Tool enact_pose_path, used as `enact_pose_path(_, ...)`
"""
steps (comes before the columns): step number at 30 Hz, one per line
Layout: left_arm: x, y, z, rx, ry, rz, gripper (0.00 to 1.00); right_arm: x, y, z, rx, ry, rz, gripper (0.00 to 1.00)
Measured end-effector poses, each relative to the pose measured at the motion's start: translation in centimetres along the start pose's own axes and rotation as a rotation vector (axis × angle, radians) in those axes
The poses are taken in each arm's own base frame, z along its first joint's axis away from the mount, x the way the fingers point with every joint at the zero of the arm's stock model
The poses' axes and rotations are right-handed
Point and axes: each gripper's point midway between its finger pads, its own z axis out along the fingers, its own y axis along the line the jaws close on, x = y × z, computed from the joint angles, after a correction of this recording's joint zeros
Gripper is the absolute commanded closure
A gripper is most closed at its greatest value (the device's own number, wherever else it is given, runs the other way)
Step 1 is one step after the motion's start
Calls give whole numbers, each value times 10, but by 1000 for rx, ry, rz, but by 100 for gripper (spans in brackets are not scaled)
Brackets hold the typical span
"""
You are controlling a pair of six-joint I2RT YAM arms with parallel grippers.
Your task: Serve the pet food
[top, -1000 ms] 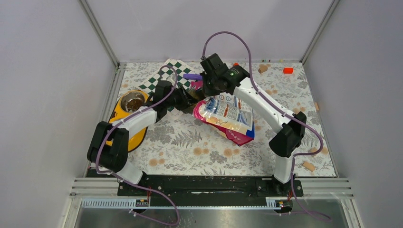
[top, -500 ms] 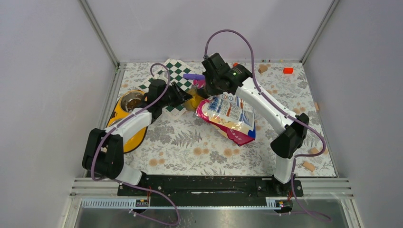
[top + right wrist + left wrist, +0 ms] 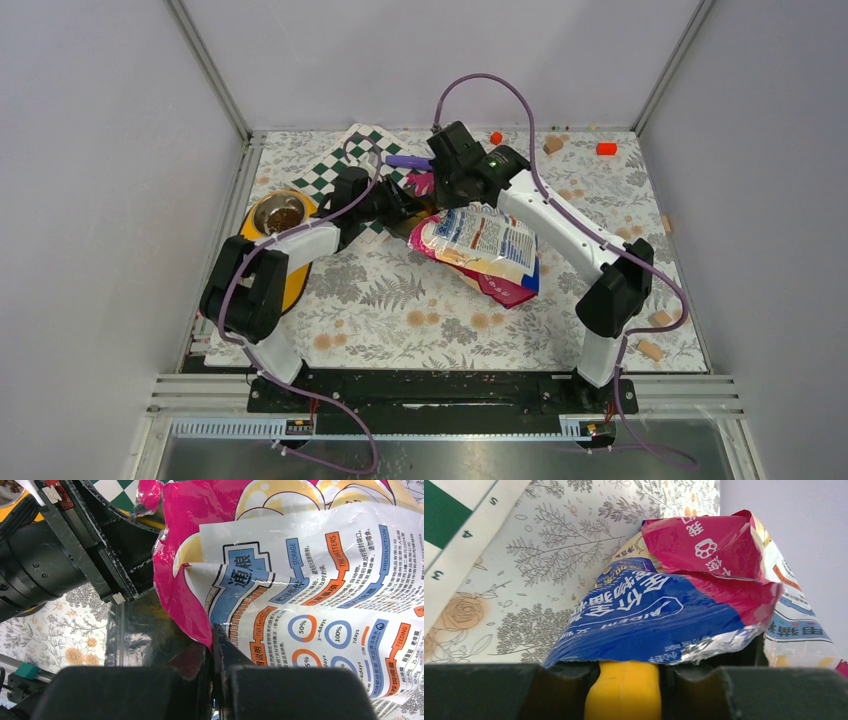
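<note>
Noted pet food bag (image 3: 485, 250) held aslant mid-table, right of yellow feeder (image 3: 247, 238), torn mouth turned far-left. Right gripper (image 3: 217, 645) pinched tight on upper lip of that mouth, judged to be lifting it to hold the opening agape. Left gripper (image 3: 629, 671) clenched around yellow-orange handle of scoop (image 3: 623, 700), with the bowl end hidden under the blue-and-pink flap, apparently inside the bag. Some brown kibble (image 3: 280, 214) visible in feeder's far steel bowl. Step in hand, probably: loading the scoop. Risk: thin film slipping from the pinch, flap collapsing onto scoop.
</note>
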Motion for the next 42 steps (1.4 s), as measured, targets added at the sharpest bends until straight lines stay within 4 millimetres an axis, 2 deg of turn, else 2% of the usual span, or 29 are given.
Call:
enact_pose_path(4, 2, -6, -1, 48, 12, -59, 100, -2, -4, -3, -5, 0, 23, 100)
enact_pose_path(8, -5, -24, -9, 141, 22, -129, 100, -11, -16, -15, -23, -7, 90, 100)
enact_pose_path(16, -31, -73, -47, 319, -19, -191, 100, -31, -60, -52, -44, -46, 227, 100)
enact_pose_path(21, -36, -83, -54, 349, -12, -210, 100, -34, -78, -65, -57, -56, 281, 100)
enact_pose_path(35, -59, -111, -70, 410, -27, -247, 100, -35, -105, -77, -41, -78, 340, 100)
enact_pose_path(42, -59, -116, -75, 425, -38, -145, 100, -35, -107, -78, -61, -71, 354, 100)
